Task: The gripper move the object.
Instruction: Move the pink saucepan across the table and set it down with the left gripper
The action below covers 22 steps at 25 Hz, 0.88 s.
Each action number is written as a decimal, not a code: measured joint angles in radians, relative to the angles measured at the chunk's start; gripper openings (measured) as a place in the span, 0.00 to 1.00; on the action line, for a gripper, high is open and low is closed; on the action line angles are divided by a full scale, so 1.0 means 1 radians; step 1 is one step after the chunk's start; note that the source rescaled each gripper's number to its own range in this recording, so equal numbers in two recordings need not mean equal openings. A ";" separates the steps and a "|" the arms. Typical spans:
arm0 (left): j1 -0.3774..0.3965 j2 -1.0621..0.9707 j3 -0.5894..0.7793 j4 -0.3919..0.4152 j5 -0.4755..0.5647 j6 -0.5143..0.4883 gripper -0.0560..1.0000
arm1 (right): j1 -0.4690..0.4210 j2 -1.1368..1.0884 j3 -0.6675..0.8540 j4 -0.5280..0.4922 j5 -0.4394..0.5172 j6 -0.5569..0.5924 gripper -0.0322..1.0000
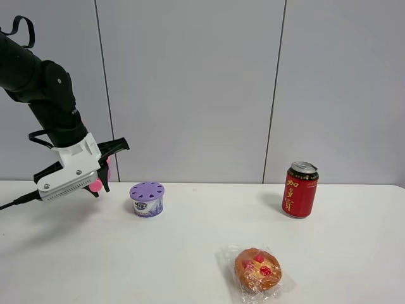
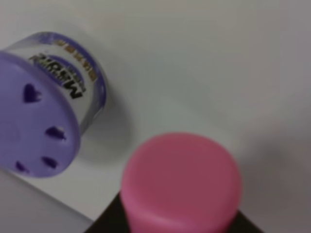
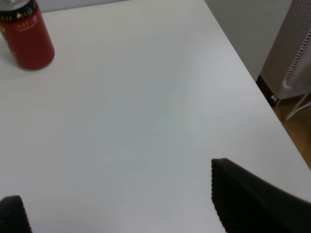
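Basically mid-carry, by the look of it. Left gripper (image 1: 106,166) is clamped on the pink toy saucepan (image 1: 95,185) and holds it off the table (image 1: 190,253), up on the left side, near the purple-lidded container (image 1: 147,199) and higher than it. High view shows only scraps of pink between the black fingers, so handle direction can't be told. Left wrist view is blurred: a rounded pink end up close, with the container on the table beyond it.

Right gripper (image 3: 116,208) has its jaws wide apart with nothing between them. It sits over bare table, well apart from the red can (image 3: 26,39).

Next move probably calls for a steady transit and a level set-down. The drop spot should be clear of the container, the can and the wrapped pastry (image 1: 257,269).

Materials:
- Saucepan: smooth matte pink plastic, looks light and rigid.
- Container: white-walled round tub with a flat purple lid that has heart cut-outs.
- Can: glossy red metal cylinder with a silver top.
- Pastry: round, in crinkly clear film.
- Table: plain white, smooth, so a light pan could slide on release.
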 joint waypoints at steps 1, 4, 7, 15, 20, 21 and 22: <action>0.000 0.009 0.000 -0.001 -0.006 0.020 0.06 | 0.000 0.000 0.000 0.000 0.000 0.000 1.00; 0.000 0.040 0.000 -0.005 -0.033 0.080 0.05 | 0.000 0.000 0.000 0.000 0.000 0.000 1.00; 0.000 0.062 0.000 -0.007 -0.056 0.127 0.05 | 0.000 0.000 0.000 0.000 0.000 0.000 1.00; 0.000 0.104 0.000 -0.008 -0.064 0.149 0.05 | 0.000 0.000 0.000 0.000 0.000 0.000 1.00; 0.000 0.112 0.001 -0.051 -0.055 0.150 0.05 | 0.000 0.000 0.000 0.000 0.000 0.000 1.00; 0.000 0.112 0.001 -0.063 -0.048 0.150 0.05 | 0.000 0.000 0.000 0.000 0.000 0.000 1.00; 0.000 0.112 0.001 -0.076 -0.041 0.151 0.05 | 0.000 0.000 0.000 0.000 0.000 0.000 1.00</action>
